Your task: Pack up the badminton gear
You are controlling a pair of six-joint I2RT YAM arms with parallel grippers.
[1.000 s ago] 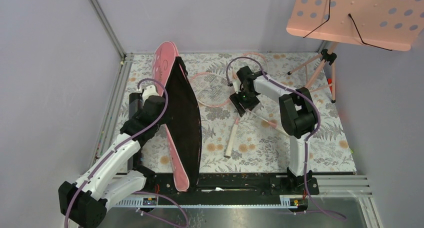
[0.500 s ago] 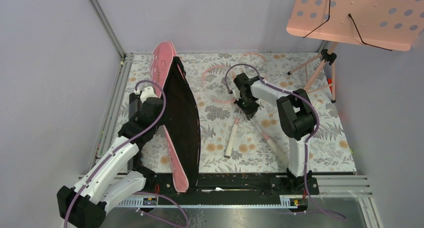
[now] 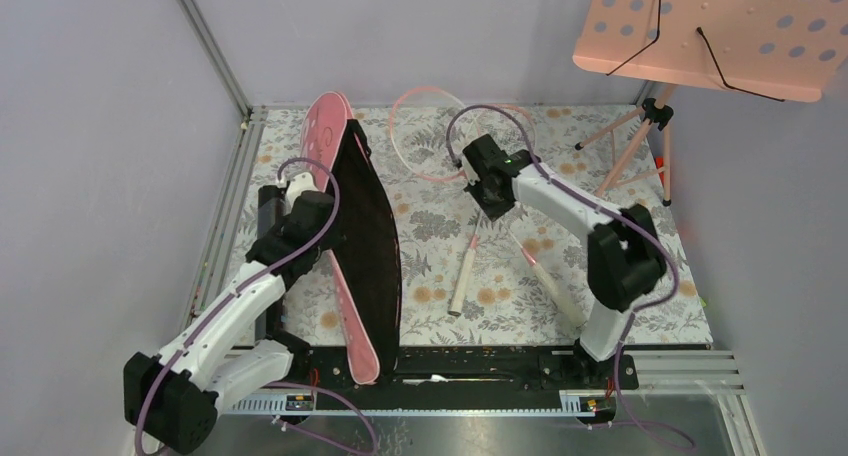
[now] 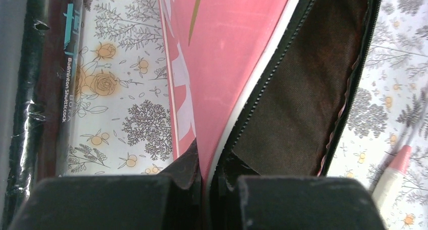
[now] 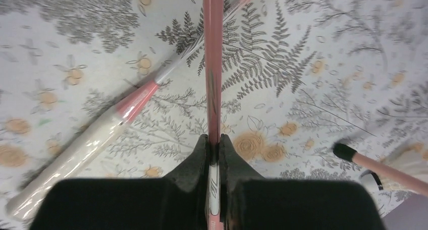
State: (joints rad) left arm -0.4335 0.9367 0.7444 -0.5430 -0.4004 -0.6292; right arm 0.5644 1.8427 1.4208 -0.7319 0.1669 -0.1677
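The long pink racket bag [image 3: 340,276] stands on its edge at the table's left, its black lining [image 4: 303,89] showing. My left gripper [image 3: 322,204] [image 4: 208,154] is shut on the bag's pink flap [image 4: 227,48] and holds it open. My right gripper [image 3: 492,198] [image 5: 213,139] is shut on the thin pink shaft [image 5: 212,63] of one racket. That racket's head [image 3: 430,131] is raised near the back wall and its handle [image 3: 552,288] trails to the front right. The second racket's pale handle [image 3: 462,278] [image 5: 70,157] lies on the table. A black tube [image 3: 266,208] [image 4: 50,89] lies left of the bag.
A pink perforated music stand [image 3: 720,26] hangs over the back right corner. Its tripod legs [image 3: 640,141] stand on the floral cloth, and one black-tipped foot [image 5: 345,152] shows right of my right gripper. Grey walls close the left and back sides.
My right gripper has shut on the racket shaft and moved up. The racket's head has risen off the table. The left gripper still holds the bag flap.
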